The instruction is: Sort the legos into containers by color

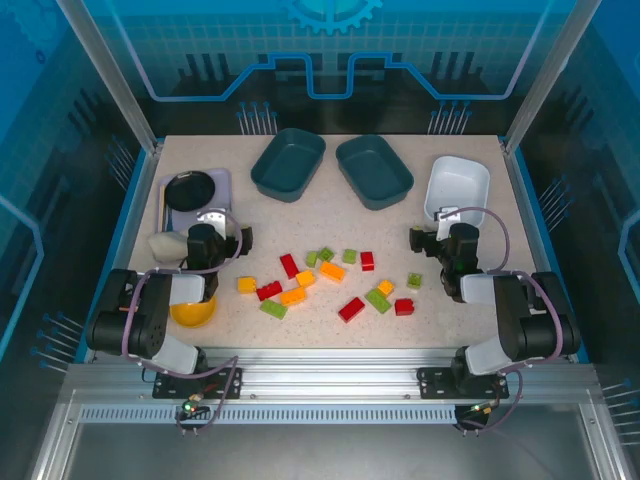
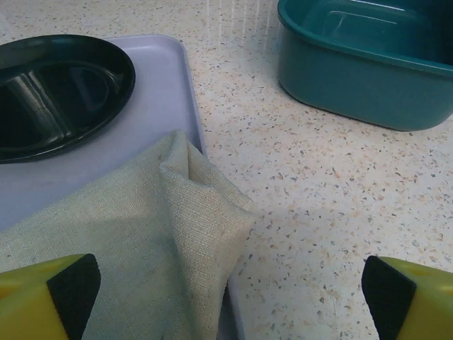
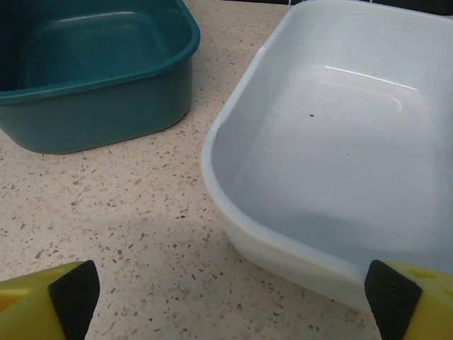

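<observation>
While legos (image 1: pixel 331 271) lie scattered, left claw (image 2: pixel 230 294) spread wide, right claw (image 3: pixel 228 296) likewise.

Legos (image 1: pixel 331 271) on table (image 1: pixel 300 215), seemingly all before containers (image 1: pixel 374 170)

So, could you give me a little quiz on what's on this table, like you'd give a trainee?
1. True or false: the white bin already holds some legos.
2. Count: how many teal bins stand on the table with it?
3. Fill in: the left gripper and the right gripper are both ____, with nothing between their fingers.

Key
1. False: the white bin is empty, and the legos lie loose on the table.
2. Two.
3. Open.
</observation>
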Controlling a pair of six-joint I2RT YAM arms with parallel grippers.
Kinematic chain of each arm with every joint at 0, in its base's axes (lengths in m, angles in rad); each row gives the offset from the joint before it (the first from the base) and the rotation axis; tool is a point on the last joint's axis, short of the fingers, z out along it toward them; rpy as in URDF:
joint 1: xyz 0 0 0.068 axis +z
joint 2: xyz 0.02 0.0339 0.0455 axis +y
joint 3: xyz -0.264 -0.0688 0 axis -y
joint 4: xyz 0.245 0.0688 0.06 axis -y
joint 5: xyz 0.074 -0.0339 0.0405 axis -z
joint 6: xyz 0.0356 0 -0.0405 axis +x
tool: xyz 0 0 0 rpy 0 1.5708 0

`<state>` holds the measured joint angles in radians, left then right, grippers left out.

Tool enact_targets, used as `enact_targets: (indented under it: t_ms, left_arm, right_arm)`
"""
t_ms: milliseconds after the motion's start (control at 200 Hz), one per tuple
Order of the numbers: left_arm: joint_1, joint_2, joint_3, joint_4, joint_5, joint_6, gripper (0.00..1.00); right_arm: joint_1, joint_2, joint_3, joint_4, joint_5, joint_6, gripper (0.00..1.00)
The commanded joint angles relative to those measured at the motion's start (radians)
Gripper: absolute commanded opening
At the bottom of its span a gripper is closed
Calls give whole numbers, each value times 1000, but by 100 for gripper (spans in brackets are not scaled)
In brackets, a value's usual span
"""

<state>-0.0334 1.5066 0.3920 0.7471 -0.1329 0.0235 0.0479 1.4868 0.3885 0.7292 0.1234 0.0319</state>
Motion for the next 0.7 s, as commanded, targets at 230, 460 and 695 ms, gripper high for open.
enact_targets:
  t_ms: [230, 460, 695]
  left_arm:
    - [15, 8, 23, 39, 42, -22, 99]
    - [15, 8, 22, 39, 42, -22, 99]
    - [14, 6, 22, 40, 45, -20, 99]
  right_arm:
    - [18, 15, 29, 49, 14, -16, 100]
    - [18, 14, 29, 49, 13, -16, 100]
    - [17, 14, 29, 50, 11, -14, 100]
